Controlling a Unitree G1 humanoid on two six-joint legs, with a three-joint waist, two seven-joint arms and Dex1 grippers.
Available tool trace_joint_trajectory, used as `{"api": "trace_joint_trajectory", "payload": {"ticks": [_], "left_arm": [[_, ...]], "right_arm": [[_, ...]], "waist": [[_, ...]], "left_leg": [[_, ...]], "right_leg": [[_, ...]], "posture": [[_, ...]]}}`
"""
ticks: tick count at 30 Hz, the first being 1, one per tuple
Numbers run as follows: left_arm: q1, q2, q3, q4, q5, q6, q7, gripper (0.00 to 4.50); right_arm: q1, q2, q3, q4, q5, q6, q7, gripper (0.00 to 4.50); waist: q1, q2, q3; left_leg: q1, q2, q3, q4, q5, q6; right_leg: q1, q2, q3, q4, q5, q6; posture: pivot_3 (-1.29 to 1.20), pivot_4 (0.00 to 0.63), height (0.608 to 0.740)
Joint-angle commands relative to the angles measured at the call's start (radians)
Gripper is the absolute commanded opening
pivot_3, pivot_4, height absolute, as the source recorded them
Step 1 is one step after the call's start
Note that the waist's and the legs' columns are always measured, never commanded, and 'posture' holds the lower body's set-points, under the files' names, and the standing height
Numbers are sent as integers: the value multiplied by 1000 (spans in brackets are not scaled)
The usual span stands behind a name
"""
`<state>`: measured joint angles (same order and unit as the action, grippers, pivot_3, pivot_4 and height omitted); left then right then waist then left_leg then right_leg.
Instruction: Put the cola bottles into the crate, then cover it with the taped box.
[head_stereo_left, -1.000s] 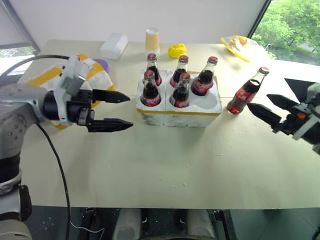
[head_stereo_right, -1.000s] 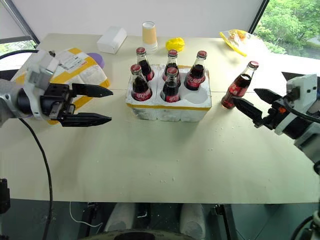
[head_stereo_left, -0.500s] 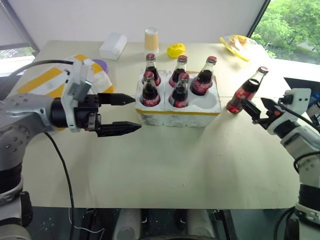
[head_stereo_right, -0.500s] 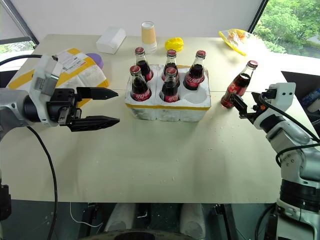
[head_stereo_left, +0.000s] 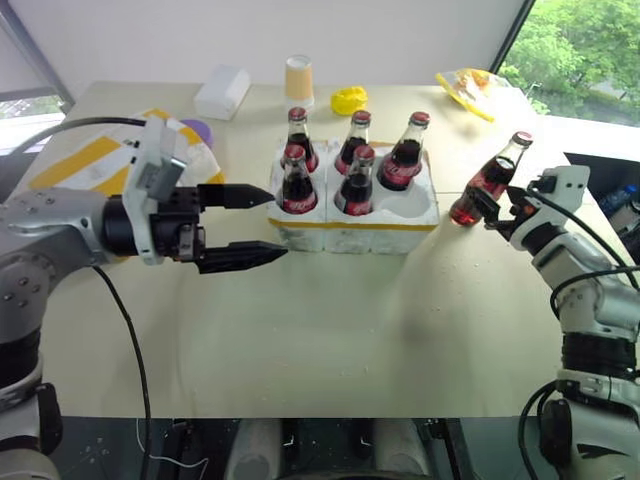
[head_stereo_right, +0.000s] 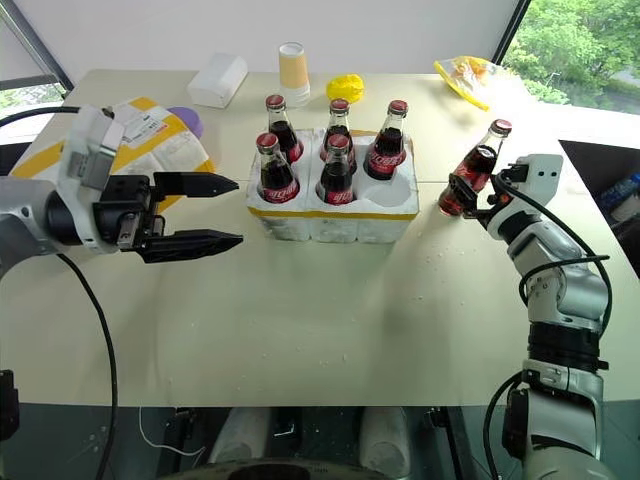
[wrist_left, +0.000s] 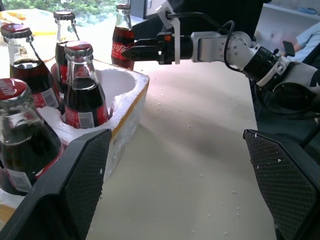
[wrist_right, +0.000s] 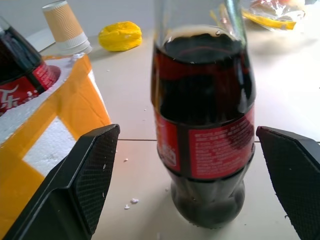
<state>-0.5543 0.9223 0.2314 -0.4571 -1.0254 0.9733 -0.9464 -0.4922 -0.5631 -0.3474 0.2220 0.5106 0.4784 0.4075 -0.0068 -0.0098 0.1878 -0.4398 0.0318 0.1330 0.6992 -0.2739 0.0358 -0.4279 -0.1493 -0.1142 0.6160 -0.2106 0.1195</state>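
Step in hand: picking up the last loose bottle (head_stereo_right: 474, 172), judged from five bottles already standing in the crate (head_stereo_right: 335, 212) and one well still empty.
Loose bottle: stands upright on the desk (head_stereo_right: 330, 320), just beside the crate's right end, apart from it.
Right tool (head_stereo_right: 470, 194): jaws spread wide, one on each side of the bottle's lower body; in the right wrist view both pads (wrist_right: 90, 175) stand clear of the glass, so nothing is gripped yet.
Left tool (head_stereo_left: 262, 222): jaws apart and empty, hanging level by the crate's left front corner, touching nothing that I can see.
Empty well: front right corner of the crate, the one nearest the loose bottle.
Taped box (head_stereo_right: 150, 140): lies at the left of the desk, behind the left arm, not yet on the crate.
Doing it well: close squarely on the labelled belly, not the neck, with the bottle centred between the pads so it does not tip.
Next call: lift straight up until the base clears the crate's rim, carry it over the empty well, lower it upright.
Risk: a jaw nudging the bottle before closing could knock it over; the neighbouring bottle's neck (head_stereo_right: 388, 130) stands close to the path.
Other items: a paper cup (head_stereo_right: 293, 66), a small white box (head_stereo_right: 217, 80) and a yellow lump (head_stereo_right: 347, 87) sit well behind.
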Motion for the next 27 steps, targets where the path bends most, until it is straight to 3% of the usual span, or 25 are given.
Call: {"api": "trace_joint_trajectory", "payload": {"ticks": [1, 7, 10, 12, 21, 27], "left_arm": [[-9, 13, 29, -39, -27, -11, 17, 4416], [-27, 12, 22, -41, -54, -6, 45, 4416], [-31, 13, 16, -40, -55, -9, 49, 4500], [-39, 9, 10, -37, -55, -10, 53, 4500], [-46, 5, 5, -26, -59, -9, 59, 4500], [-39, 9, 5, -22, -52, -16, 55, 4500]], "right_arm": [[-51, 9, -1, 61, -27, -61, 21, 4500], [-121, 19, 8, 206, -63, -136, 49, 4500], [-133, 26, 3, 231, -66, -159, 57, 3753], [-137, 30, 4, 234, -69, -166, 63, 2813], [-105, -13, -35, 44, -34, -125, 61, 2773], [-81, -80, -103, -367, 178, 105, 55, 2773]], "waist": [[-5, 0, 0], [-8, 1, 0], [-8, 1, 0], [-7, 1, 0], [-8, 4, 2], [-5, 12, 7]], "left_leg": [[0, 0, 0, 0, 0, 0], [0, 0, 0, -1, 0, -1], [0, 0, 0, -1, 0, -1], [0, 0, 0, -1, 0, -1], [0, 0, 0, -1, 1, -1], [-2, 0, 0, -1, 1, -1]], "right_leg": [[0, 0, 0, 0, 0, 0], [0, 0, 0, 0, 0, 0], [0, 0, 0, 0, 0, 0], [0, 0, 0, 0, 0, 0], [-1, 0, 0, 0, 0, 0], [-3, 0, 0, 0, 0, 0]], "posture": [[0, 150, 740], [0, 150, 740], [0, 150, 740], [0, 150, 740], [0, 150, 740], [0, 150, 740]]}}
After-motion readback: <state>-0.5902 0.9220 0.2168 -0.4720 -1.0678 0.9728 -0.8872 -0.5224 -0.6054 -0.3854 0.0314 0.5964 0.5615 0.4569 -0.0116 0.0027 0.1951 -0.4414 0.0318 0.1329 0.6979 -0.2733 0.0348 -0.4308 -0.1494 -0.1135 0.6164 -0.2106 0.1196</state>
